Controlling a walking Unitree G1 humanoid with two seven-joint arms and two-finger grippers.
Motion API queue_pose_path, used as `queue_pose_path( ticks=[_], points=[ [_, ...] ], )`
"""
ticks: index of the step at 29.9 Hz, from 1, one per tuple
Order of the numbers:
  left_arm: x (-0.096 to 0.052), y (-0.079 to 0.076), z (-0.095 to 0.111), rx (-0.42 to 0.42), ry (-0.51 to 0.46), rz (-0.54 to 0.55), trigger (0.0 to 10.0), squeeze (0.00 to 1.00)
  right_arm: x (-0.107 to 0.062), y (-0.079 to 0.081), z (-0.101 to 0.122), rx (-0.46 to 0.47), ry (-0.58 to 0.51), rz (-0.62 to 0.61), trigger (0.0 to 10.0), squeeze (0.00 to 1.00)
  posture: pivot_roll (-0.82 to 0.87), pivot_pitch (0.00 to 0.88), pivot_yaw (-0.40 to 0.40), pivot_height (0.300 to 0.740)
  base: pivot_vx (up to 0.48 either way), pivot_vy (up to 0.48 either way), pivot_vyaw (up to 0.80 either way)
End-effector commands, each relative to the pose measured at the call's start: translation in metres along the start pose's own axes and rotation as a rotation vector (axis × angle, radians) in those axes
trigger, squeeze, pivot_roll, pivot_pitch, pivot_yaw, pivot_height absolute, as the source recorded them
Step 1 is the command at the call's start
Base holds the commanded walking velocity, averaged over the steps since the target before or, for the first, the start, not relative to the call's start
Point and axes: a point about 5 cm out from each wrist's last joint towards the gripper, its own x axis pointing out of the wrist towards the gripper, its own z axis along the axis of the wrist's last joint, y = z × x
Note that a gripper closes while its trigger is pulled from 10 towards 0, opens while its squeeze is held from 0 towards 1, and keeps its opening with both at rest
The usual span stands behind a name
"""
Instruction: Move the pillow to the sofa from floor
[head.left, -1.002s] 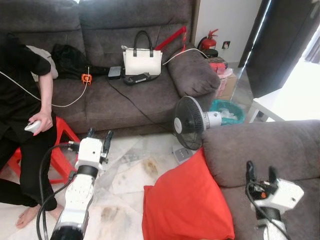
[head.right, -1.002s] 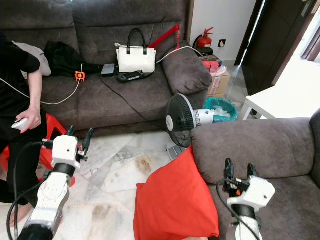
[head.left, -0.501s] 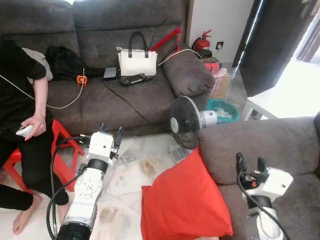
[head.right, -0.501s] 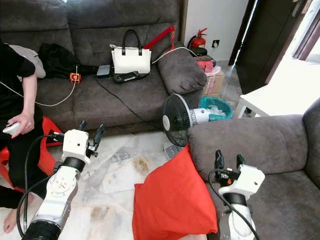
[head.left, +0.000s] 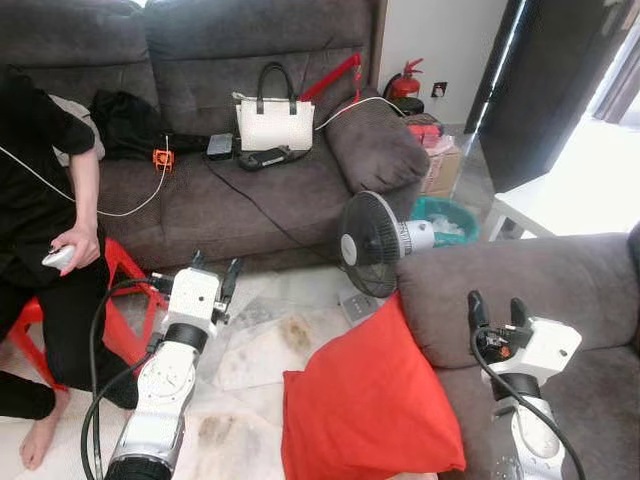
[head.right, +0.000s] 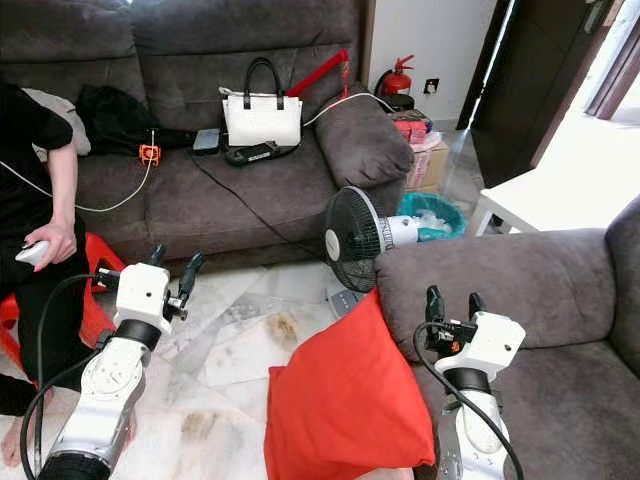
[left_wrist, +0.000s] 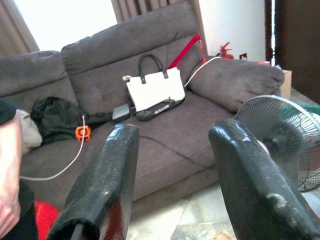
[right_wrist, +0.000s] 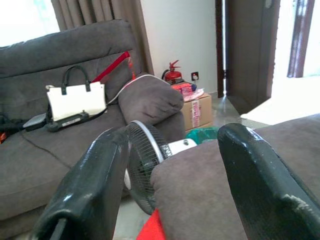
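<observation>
The red pillow (head.left: 372, 408) stands on the pale marble floor (head.left: 255, 352), leaning with its upper corner against the front of the near grey sofa (head.left: 520, 280), just below that sofa's armrest. Nothing holds it.

The right gripper (head.left: 492, 304) is raised just beside the pillow's upper corner, in front of the near sofa's seat, its two black fingers pointing forward with the jaws apart and nothing between them. In the right wrist view the fingers (right_wrist: 90, 190) frame the armrest and a sliver of red pillow (right_wrist: 152, 230) low between them.

The left gripper (head.left: 213, 272) is held up over the floor, well apart from the pillow on its far side, jaws apart and empty too. The left wrist view looks past its fingers (left_wrist: 105, 175) toward the far sofa.

Behind the pillow a black-and-white fan (head.left: 372, 243) stands on the floor, near the armrest. Beyond it runs the far grey sofa (head.left: 270, 190), which carries a white handbag (head.left: 274, 119) with black handles, a black bundle of cloth (head.left: 135, 122), a small orange object (head.left: 162, 157) and cables. A red fire extinguisher (head.left: 404, 82) and a cardboard box (head.left: 440, 160) sit past that sofa's end, with a teal bin (head.left: 450, 222) nearby.

A person in black (head.left: 40, 210) sits on a red stool (head.left: 120, 290) to the robot's left, one hand (head.left: 70, 250) holding a small pale device. A white table (head.left: 570, 200) shows at the right.
</observation>
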Motion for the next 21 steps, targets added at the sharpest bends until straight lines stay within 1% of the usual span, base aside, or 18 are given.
queue_pose_path(
  ticks=[1,4,6,9,11,15,19,21],
  points=[
    [0.0,0.004,0.003,0.0,-0.001,0.013,10.0,0.0,0.003,0.002,0.005,-0.005,-0.013,0.011,10.0,0.0,0.08,0.0,-0.02,0.74,0.0,0.0,0.0],
    [0.001,0.003,0.003,-0.002,0.0,0.011,10.0,0.0,0.003,0.002,0.005,-0.011,-0.012,0.015,10.0,0.0,0.07,0.0,-0.016,0.74,0.0,0.0,0.0],
    [0.006,0.002,0.003,-0.002,0.004,-0.008,10.0,0.0,0.001,-0.002,0.008,-0.019,-0.015,-0.001,10.0,0.0,0.02,0.0,0.011,0.74,0.0,0.0,0.0],
    [0.01,0.0,0.003,0.006,-0.001,-0.029,10.0,0.0,0.0,-0.004,0.008,-0.022,-0.013,-0.019,10.0,0.0,0.02,0.0,0.015,0.74,0.0,0.0,0.0],
    [0.012,0.002,0.005,0.002,-0.003,-0.022,10.0,0.0,-0.001,-0.003,0.008,-0.024,-0.008,-0.017,10.0,0.0,0.03,0.0,0.009,0.74,0.0,0.0,0.0],
    [0.01,0.003,0.006,0.004,-0.007,-0.009,10.0,0.0,0.001,0.0,0.006,-0.026,0.011,-0.002,10.0,0.0,0.06,0.0,-0.021,0.718,0.0,0.0,0.0],
    [0.005,0.004,0.004,0.001,0.004,0.013,10.0,0.0,0.005,0.003,0.004,-0.035,0.028,0.015,10.0,0.0,0.07,0.0,-0.024,0.703,0.0,0.0,0.0],
    [0.003,0.003,0.002,-0.003,0.012,0.01,10.0,0.0,0.007,0.007,0.006,-0.031,0.028,0.022,10.0,0.0,0.06,0.0,-0.021,0.683,0.0,0.0,0.0]
  ],
)
